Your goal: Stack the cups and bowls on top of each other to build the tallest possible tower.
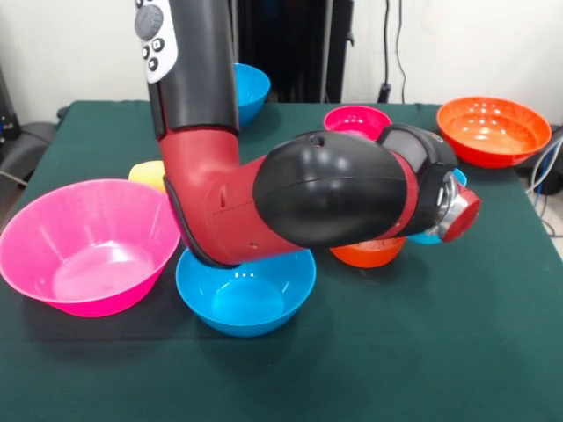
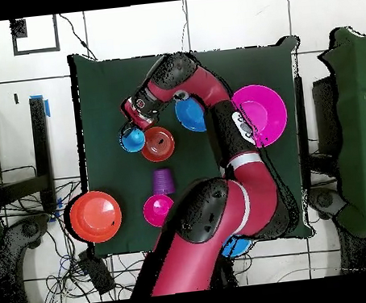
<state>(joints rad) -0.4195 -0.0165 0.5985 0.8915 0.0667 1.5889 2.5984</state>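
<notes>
My gripper (image 2: 129,129) holds the light blue cup (image 2: 132,140) in the air beside the small orange-red bowl (image 2: 159,144). In the front view the wrist (image 1: 453,214) hides most of that cup (image 1: 428,237) and bowl (image 1: 369,253). The small magenta bowl (image 1: 356,120) stands alone; in the overhead view it (image 2: 157,210) is next to the ribbed purple cup (image 2: 164,180). The yellow cup (image 1: 148,174) peeks out behind the big pink bowl (image 1: 88,246). Nothing is stacked.
One blue bowl (image 1: 244,294) sits under my arm near the table's front. The other blue bowl (image 1: 252,88) is at the back by the pedestal. The wide orange bowl (image 1: 493,128) stands at the back right corner. My arm spans the table's middle.
</notes>
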